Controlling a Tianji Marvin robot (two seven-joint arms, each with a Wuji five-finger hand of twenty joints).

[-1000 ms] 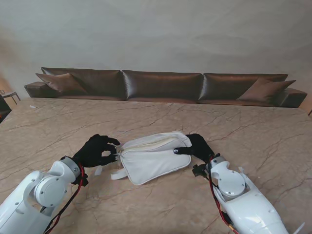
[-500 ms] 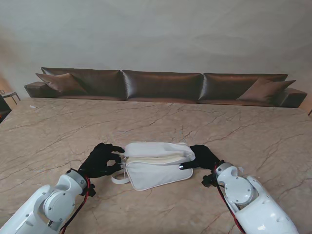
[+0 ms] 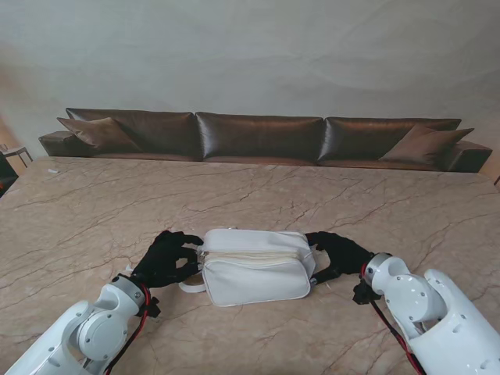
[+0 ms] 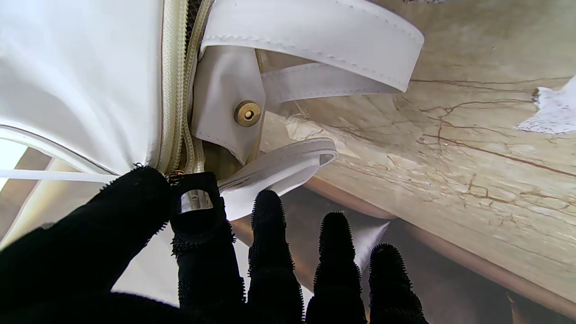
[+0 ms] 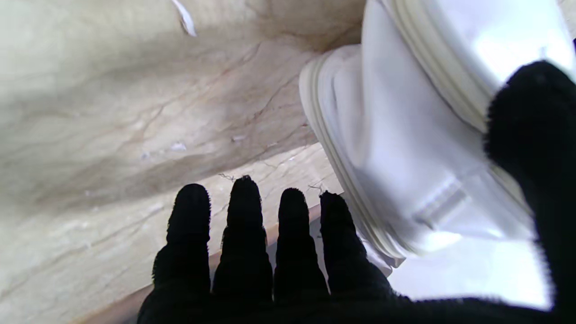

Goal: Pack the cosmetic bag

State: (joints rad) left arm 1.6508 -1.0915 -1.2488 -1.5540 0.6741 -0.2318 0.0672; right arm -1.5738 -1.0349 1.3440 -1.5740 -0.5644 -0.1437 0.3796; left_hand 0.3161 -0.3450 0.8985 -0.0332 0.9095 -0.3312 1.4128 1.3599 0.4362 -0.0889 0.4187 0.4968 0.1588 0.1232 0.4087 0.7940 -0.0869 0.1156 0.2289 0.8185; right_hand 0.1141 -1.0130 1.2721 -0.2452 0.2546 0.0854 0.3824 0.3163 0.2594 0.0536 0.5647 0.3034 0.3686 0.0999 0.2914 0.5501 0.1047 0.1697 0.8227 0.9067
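Observation:
The white cosmetics bag (image 3: pixel 254 269) stands on the marble table (image 3: pixel 328 195) between my two hands, its cream zipper (image 3: pixel 250 255) running along the top. My left hand (image 3: pixel 168 258) is at the bag's left end. There, thumb and index finger pinch the zipper pull (image 4: pixel 194 201) beside a brass snap (image 4: pixel 247 113) and the white strap (image 4: pixel 315 36). My right hand (image 3: pixel 337 251) is at the bag's right end with its fingers (image 5: pixel 243 225) straight and spread beside the bag (image 5: pixel 405 135). Its thumb (image 5: pixel 531 117) hangs in front of the bag, not gripping. No cosmetics are visible.
A long brown sofa (image 3: pixel 258 137) runs along the table's far edge. A small white scrap (image 4: pixel 553 112) lies on the marble near my left hand. The strap loop (image 3: pixel 191 287) trails on the table nearer to me than the bag's left end.
The bag has been turned square to me and stood up. My right hand has let go of its end and moved right; my left hand stays pinched at the zipper.

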